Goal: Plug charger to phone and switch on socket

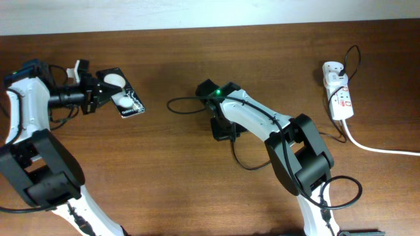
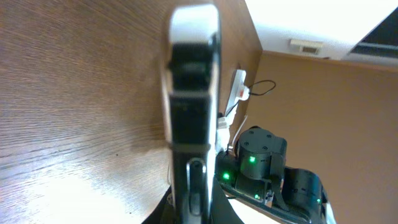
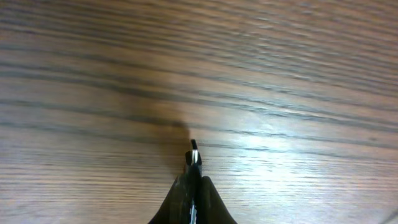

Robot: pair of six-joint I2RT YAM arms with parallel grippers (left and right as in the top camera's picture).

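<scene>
Presently we find the phone [image 1: 128, 99] near the bench's far left corner, clamped at the middle of one long side by the left gripper [image 1: 105, 92]. The charger [image 3: 194, 154] has its plug tip pinched in the closed right gripper [image 1: 223, 131] at mid-bench. The socket [image 1: 339, 97] lies near the far right corner.

Table [image 1: 164, 196]: mid-brown wood with a fine running grain and pale glare patches.
Phone [image 1: 130, 92]: black, two white round blobs, small white lettering at one end.
Charger [image 1: 168, 105]: thin black cable.
Socket [image 1: 338, 98]: white, red markings.
Cord [image 1: 380, 149]: white.
Left arm [image 1: 20, 111], right arm [image 1: 252, 118]: white shells, black joints.
Indicator light [image 1: 215, 92] on right arm: green.
Wall [image 2: 311, 112]: tan.
</scene>
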